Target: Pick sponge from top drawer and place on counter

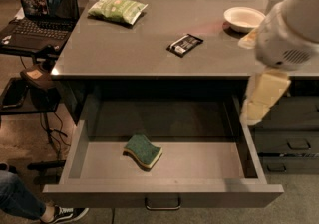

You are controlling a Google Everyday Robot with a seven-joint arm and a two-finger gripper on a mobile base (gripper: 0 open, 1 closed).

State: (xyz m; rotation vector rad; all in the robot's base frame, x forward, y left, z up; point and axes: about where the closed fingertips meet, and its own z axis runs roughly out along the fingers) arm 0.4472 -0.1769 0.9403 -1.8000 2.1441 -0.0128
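The sponge lies flat on the floor of the top drawer, green side up, a bit left of the middle and closer to the front than the back. The drawer is pulled wide open, so that part looks done. The rest is not: the sponge has not been picked up, and it has not been put on the counter. The counter has a green snack bag, a small dark packet and a white bowl on it, with lots of bare room between them. The pincer hangs by the right side of the drawer, above the counter's edge. It is well apart from the sponge, which sits lower and off to its left. It holds nothing, I think, and it is wide open.
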